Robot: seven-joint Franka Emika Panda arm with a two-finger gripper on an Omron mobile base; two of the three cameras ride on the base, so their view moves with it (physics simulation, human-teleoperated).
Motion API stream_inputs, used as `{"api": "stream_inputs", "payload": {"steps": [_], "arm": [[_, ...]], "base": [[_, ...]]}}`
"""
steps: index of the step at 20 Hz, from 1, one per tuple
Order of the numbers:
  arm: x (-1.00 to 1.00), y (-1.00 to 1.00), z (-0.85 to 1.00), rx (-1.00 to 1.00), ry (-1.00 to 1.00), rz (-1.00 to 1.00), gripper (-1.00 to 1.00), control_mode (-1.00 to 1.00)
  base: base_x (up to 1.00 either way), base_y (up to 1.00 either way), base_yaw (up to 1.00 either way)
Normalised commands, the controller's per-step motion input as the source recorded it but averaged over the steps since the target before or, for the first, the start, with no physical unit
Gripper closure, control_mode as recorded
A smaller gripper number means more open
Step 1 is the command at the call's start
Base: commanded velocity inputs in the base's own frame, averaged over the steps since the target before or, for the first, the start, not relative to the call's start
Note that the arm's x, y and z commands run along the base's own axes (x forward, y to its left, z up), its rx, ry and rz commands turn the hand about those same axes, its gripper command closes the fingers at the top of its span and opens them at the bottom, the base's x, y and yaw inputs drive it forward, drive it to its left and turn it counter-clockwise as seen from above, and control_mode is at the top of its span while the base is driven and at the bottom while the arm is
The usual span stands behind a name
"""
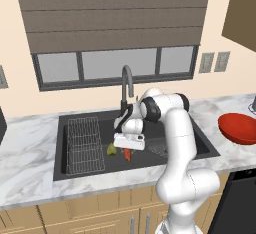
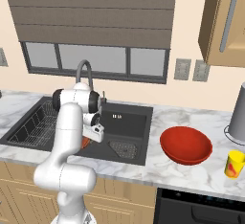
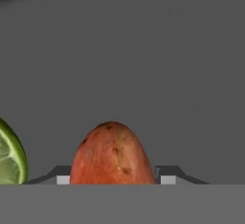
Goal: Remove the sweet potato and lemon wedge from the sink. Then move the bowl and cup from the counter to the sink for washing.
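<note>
My pincer is down inside the sink, low over its dark floor; the sweet potato stands right between my two finger tips, one tip on each side of it; the tips sit close against its flanks, but I cannot tell whether they press it or just flank it, so I cannot say I have hold of it; the jaws are partly apart, about as wide as the potato; the lemon wedge lies just beside my pincer on the sink floor, apart from the potato; from the left base view the wedge and the potato lie side by side under my hand; the wire rack lies further off on that same side; the faucet rises behind my hand; the bowl sits on the counter well apart from my pincer, on the far side from the rack; the cup stands upright beyond it, further still.
</note>
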Motion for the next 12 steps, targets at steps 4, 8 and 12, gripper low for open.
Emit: {"api": "stream_inputs", "payload": {"steps": [4,8,12], "arm": [[-0.20,0.00,-0.08,0.00,0.00,-0.02,1.00,-1.00],[-0.22,0.00,-0.04,0.00,0.00,-0.03,1.00,-1.00],[-0.19,0.00,-0.01,0.02,0.00,-0.03,1.00,-1.00]], "base": [[0.00,0.00,0.00],[0.00,0.00,0.00],[0.00,0.00,0.00]]}}
